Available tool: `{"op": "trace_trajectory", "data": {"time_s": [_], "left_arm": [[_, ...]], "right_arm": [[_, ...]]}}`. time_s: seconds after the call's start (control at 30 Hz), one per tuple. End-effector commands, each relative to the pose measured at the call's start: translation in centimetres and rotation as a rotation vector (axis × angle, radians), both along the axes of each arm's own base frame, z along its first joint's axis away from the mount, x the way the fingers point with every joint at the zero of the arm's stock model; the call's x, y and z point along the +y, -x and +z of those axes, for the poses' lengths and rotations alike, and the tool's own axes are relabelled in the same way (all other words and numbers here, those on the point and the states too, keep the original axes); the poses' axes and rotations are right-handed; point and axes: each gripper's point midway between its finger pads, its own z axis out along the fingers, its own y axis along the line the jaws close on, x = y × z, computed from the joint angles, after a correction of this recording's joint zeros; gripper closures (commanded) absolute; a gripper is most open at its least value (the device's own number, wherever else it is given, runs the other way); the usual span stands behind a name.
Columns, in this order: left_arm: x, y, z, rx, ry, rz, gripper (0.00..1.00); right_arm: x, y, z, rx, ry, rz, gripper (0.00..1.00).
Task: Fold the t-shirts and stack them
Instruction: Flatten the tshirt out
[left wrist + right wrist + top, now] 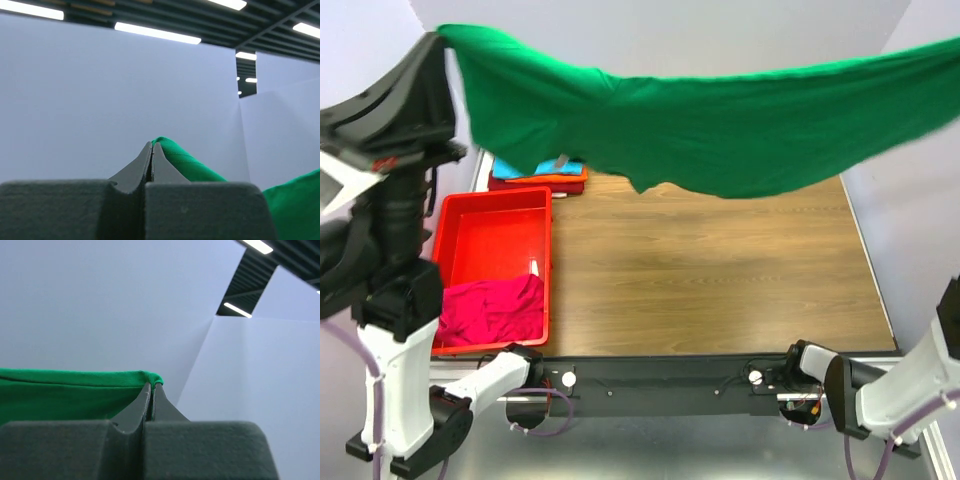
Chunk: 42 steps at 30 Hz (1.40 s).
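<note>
Green t-shirt (pixel 720 130) stretched high over the bench (pixel 720 280), left fingers (pixel 149 156) and right fingers (pixel 149 396) each pinched tight on an edge. Red tray (pixel 495 194) holds a crumpled magenta t-shirt (pixel 492 310) at its near end, folded stack (pixel 540 176) just behind.

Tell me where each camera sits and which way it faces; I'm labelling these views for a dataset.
Top external: above and behind the arms, looking down on the table; the arm bases and left hand show.
Left wrist: behind the left hand, facing the wall and ceiling lights; the hand is shut on the green t-shirt.
Right wrist: behind the right hand, facing the wall; shut on the shirt's edge.
Shared: all three see the green t-shirt.
</note>
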Motion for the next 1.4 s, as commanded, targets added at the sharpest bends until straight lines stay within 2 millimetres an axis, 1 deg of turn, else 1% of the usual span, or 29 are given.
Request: {"op": "trace_trajectory", "data": {"time_s": [0.0,0.03,0.17,0.27,0.33,0.37,0.43,0.5,0.53,0.57,0.6,0.63,0.7,0.73,0.77,0.8,0.83,0.87,0.9,0.93,0.97,1.0,1.03,1.07,1.1,1.13,1.17,1.2,1.37], "left_arm": [[0.5,3.0,1.5,-0.090,0.017,-0.030,1.00],[0.7,3.6,1.7,-0.104,0.020,-0.031,1.00],[0.9,4.1,1.8,-0.114,0.023,-0.025,1.00],[0.4,1.8,0.3,-0.068,0.003,-0.001,1.00],[-0.1,0.0,-1.1,-0.036,-0.007,0.014,1.00],[-0.7,-2.5,-3.3,0.025,-0.020,0.025,1.00],[-1.2,-4.6,-5.5,0.066,-0.031,0.039,1.00],[-2.1,-8.5,-10.0,0.172,-0.048,0.054,1.00],[-2.5,-9.8,-11.5,0.196,-0.050,0.055,1.00],[-3.0,-12.4,-15.2,0.281,-0.063,0.069,1.00],[-3.5,-13.7,-17.2,0.324,-0.071,0.066,1.00],[-4.3,-16.4,-21.2,0.403,-0.095,0.071,1.00],[-5.2,-19.1,-25.6,0.494,-0.119,0.071,1.00],[-5.9,-21.7,-29.0,0.570,-0.136,0.072,1.00],[-6.3,-23.2,-32.4,0.636,-0.158,0.073,1.00],[-6.6,-24.5,-34.5,0.682,-0.172,0.074,1.00],[-7.2,-27.2,-38.9,0.783,-0.201,0.062,1.00],[-7.4,-28.6,-40.0,0.816,-0.208,0.051,1.00],[-7.9,-29.9,-41.4,0.855,-0.218,0.028,1.00],[-8.5,-32.4,-46.7,0.982,-0.259,0.005,1.00],[-9.2,-34.3,-45.3,0.971,-0.279,-0.023,1.00],[-9.7,-35.8,-46.8,1.020,-0.307,-0.030,1.00],[-10.2,-37.3,-52.6,1.167,-0.358,-0.045,1.00],[-10.5,-38.5,-53.4,1.192,-0.376,-0.054,1.00],[-10.9,-40.2,-51.3,1.153,-0.373,-0.051,1.00],[-11.1,-41.1,-54.5,1.223,-0.388,-0.052,1.00],[-11.2,-41.7,-55.1,1.237,-0.386,-0.055,1.00],[-11.3,-42.6,-54.1,1.218,-0.374,-0.048,1.00],[-11.1,-44.6,-56.0,1.254,-0.377,-0.016,1.00]], "right_arm": [[-2.5,0.8,0.5,-0.038,-0.083,-0.123,1.00],[-2.3,2.0,1.0,-0.066,-0.076,-0.132,0.99],[-2.5,2.3,1.3,-0.081,-0.080,-0.147,0.99],[-3.1,-0.4,-0.7,-0.003,-0.090,-0.132,0.99],[-4.0,-3.9,-3.8,0.106,-0.113,-0.116,0.99],[-4.2,-5.1,-5.2,0.147,-0.115,-0.107,0.99],[-4.6,-8.5,-9.8,0.277,-0.128,-0.072,0.99],[-4.6,-10.6,-13.5,0.370,-0.135,-0.033,0.99],[-4.9,-12.2,-17.1,0.447,-0.151,-0.019,1.00],[-5.0,-13.3,-19.6,0.502,-0.154,-0.004,0.99],[-4.7,-14.0,-21.7,0.541,-0.151,0.025,0.99],[-5.1,-15.7,-26.9,0.632,-0.182,0.043,1.00],[-5.1,-17.2,-31.7,0.702,-0.200,0.080,0.99],[-5.5,-18.5,-34.4,0.729,-0.225,0.087,0.99],[-5.7,-19.4,-39.4,0.818,-0.255,0.097,0.99],[-5.8,-20.0,-41.9,0.854,-0.273,0.107,0.99],[-6.2,-21.0,-43.2,0.844,-0.268,0.108,0.99],[-6.3,-21.7,-44.9,0.860,-0.267,0.115,0.99],[-6.5,-22.7,-48.9,0.926,-0.294,0.116,0.99],[-6.6,-23.4,-50.1,0.937,-0.298,0.114,0.99],[-6.4,-24.4,-50.8,0.932,-0.279,0.121,0.99],[-6.8,-25.4,-54.0,0.993,-0.295,0.107,0.99],[-7.1,-26.5,-54.3,0.977,-0.286,0.099,0.99],[-7.2,-27.2,-55.5,0.996,-0.292,0.095,0.99],[-7.3,-27.9,-58.0,1.044,-0.308,0.089,0.99],[-7.6,-28.9,-57.9,1.029,-0.302,0.079,0.99],[-7.8,-29.5,-58.3,1.031,-0.302,0.068,1.00],[-8.2,-30.0,-58.5,1.028,-0.304,0.042,0.99],[-10.4,-32.3,-59.0,1.001,-0.341,-0.052,0.99]]}}
